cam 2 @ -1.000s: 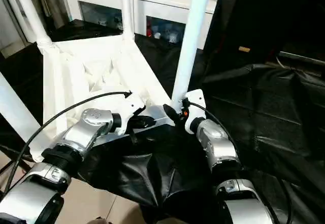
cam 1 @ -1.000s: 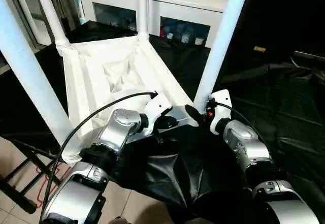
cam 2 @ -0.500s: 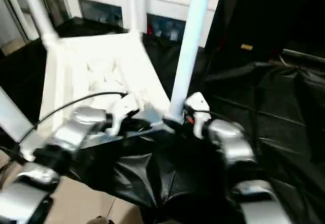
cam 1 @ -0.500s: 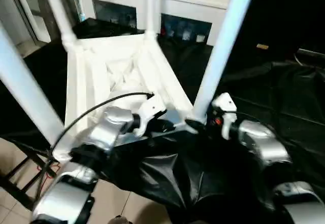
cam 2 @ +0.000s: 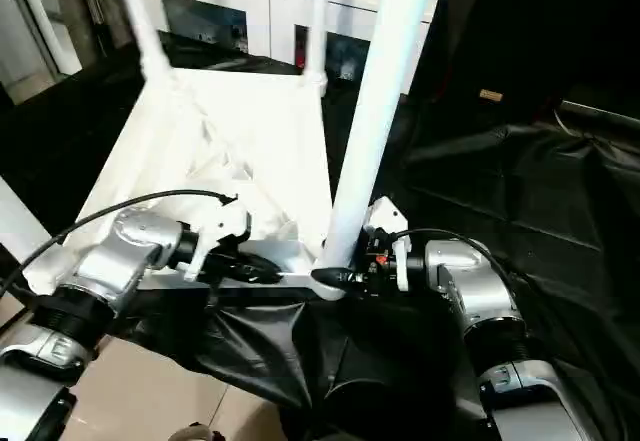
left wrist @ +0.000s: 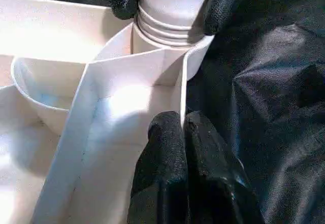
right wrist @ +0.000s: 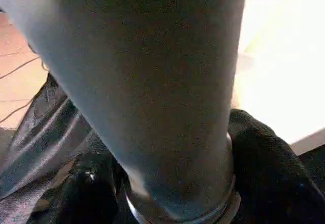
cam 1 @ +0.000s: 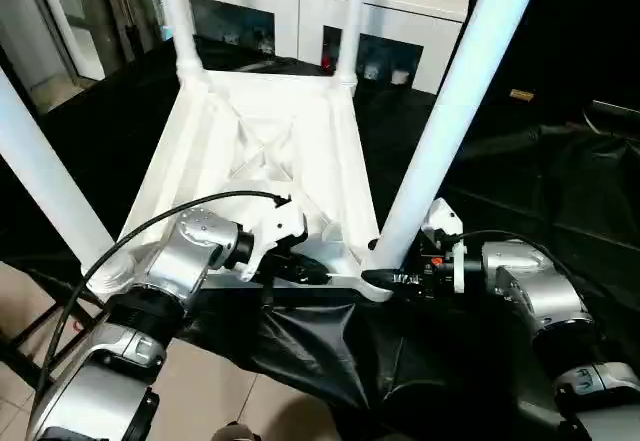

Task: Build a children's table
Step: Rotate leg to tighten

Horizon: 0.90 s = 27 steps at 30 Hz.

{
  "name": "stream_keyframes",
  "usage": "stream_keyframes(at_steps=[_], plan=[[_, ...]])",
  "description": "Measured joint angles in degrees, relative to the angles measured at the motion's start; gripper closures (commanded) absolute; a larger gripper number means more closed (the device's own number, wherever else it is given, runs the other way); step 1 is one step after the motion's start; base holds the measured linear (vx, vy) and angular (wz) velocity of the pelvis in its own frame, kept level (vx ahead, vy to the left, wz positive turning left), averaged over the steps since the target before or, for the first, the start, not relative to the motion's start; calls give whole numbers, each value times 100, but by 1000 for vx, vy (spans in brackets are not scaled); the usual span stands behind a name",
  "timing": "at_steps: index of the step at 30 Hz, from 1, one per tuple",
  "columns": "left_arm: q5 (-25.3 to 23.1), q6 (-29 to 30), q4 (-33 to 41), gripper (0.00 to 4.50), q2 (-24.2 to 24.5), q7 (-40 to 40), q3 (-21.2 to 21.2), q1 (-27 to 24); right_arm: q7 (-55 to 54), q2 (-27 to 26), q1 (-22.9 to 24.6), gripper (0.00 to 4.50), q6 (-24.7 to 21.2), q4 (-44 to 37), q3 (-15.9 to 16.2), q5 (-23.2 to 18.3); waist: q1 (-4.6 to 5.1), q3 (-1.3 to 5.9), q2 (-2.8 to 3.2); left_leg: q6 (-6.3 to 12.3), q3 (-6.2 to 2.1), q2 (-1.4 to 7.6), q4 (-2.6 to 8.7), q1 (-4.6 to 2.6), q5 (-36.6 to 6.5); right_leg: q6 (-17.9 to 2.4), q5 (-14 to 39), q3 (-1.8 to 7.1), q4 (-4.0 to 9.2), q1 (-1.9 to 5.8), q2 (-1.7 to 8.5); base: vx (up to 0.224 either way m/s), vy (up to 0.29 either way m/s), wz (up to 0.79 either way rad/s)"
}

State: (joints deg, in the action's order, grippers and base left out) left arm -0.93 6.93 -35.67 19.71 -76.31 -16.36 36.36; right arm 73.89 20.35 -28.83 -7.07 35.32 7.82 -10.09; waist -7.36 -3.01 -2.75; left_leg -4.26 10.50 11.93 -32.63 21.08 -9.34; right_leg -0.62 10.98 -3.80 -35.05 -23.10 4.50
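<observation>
Surface: black plastic sheeting (cam 1: 520,181) is spread, creased, over the work area; a white glass-door cabinet (cam 1: 300,6) stands behind it.
Tabletop: the white plastic tabletop (cam 1: 265,161) is laid upside down on the sheeting, ribbed underside up, with diagonal ribs crossing at its middle.
Legs: four white tapered tube legs are stood upright in the rounded corner sockets; the near right leg (cam 1: 450,111) is seen beside the near left leg (cam 1: 45,186), with the far left leg (cam 1: 178,11) and far right leg (cam 1: 348,21) behind.
Left gripper: the left gripper (cam 1: 308,269) is clenched, fingers (left wrist: 172,153) pressed together on the thin upright wall at the tabletop's near edge, just beside the near right socket.
Right gripper: the right gripper (cam 1: 385,279) is set at the base of the near right leg, a black finger (right wrist: 269,168) seen on each side of the tube; grasp is taken as closed around the leg.
Cut off: all four leg tops are cropped by the frame edge.
Hard to make out: small items on the cabinet top.
</observation>
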Motion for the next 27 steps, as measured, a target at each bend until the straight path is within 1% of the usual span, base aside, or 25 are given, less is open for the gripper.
stream_keyframes(at_steps=[4,6,9,10,14,15,17,18,21,22,23,24,26,27], plan=[[0,0,0,450,-43,43,1,-1,-9,0,6,191,-42,-32,3,0,-27,0,0,0,0,0,0,-1,0,0,0,0,-1,0,0,0,0,0],[-19,21,-15,450,-130,246,15,-1,-218,-53,60,191,-26,-32,-95,1,-50,0,0,0,0,0,-3,-4,1,0,-1,1,-6,1,0,0,0,0],[-64,39,-69,450,-212,543,66,2,-633,-186,75,191,15,35,-208,49,-58,3,-1,-1,0,0,-8,-15,3,-4,-5,4,-10,7,0,0,0,0],[-128,69,-151,450,-313,846,104,39,-1101,-352,49,191,102,175,-334,110,-43,7,-3,-2,0,-1,-9,-28,3,-4,-7,6,-12,17,0,0,0,0],[-244,188,-269,450,-582,1503,183,94,-2159,-646,-71,191,178,444,-534,180,67,9,-4,-7,-1,-4,-7,-52,6,13,0,11,-4,37,1,0,0,0],[-254,200,-283,450,-614,1573,190,101,-2284,-669,-86,191,206,474,-538,180,81,10,-2,-7,-1,-5,-7,-56,6,14,0,11,-3,40,1,0,0,0],[-307,249,-329,450,-722,1867,230,123,-2781,-866,-162,191,234,628,-650,185,96,12,1,-7,-1,-5,-3,-66,6,14,0,11,-5,47,1,0,0,0],[-337,308,-410,450,-823,2126,272,179,-3291,-1049,-270,191,279,784,-752,221,111,12,3,-8,-1,-6,-1,-68,7,14,-1,11,-5,46,1,0,0,0],[-441,402,-451,450,-1070,2692,303,222,-4392,-1396,-465,191,408,1073,-917,318,146,13,6,-13,-1,-7,0,-68,10,15,-1,12,-6,43,0,0,0,0],[-478,419,-451,450,-1149,2856,304,225,-4722,-1492,-539,135,487,1192,-964,354,159,16,11,-14,-1,-7,3,-67,10,14,-1,12,-5,42,0,0,0,0],[-499,421,-445,450,-1176,2907,303,225,-4818,-1521,-549,135,543,1233,-982,354,162,17,13,-14,-1,-7,4,-67,10,14,-2,12,-5,43,0,0,0,0],[-500,421,-438,450,-1184,2913,302,225,-4853,-1528,-557,121,577,1258,-975,391,161,17,14,-14,-1,-7,7,-67,10,13,-2,12,-5,43,0,0,0,0],[-503,422,-401,450,-1195,2888,289,224,-4864,-1530,-557,115,611,1329,-969,484,146,17,13,-14,-2,-7,13,-59,10,6,-6,10,-3,39,0,0,0,0],[-502,421,-390,450,-1184,2854,293,222,-4817,-1523,-558,99,622,1329,-968,489,148,17,13,-14,-1,-7,17,-57,10,5,-7,10,0,38,0,0,0,0]])
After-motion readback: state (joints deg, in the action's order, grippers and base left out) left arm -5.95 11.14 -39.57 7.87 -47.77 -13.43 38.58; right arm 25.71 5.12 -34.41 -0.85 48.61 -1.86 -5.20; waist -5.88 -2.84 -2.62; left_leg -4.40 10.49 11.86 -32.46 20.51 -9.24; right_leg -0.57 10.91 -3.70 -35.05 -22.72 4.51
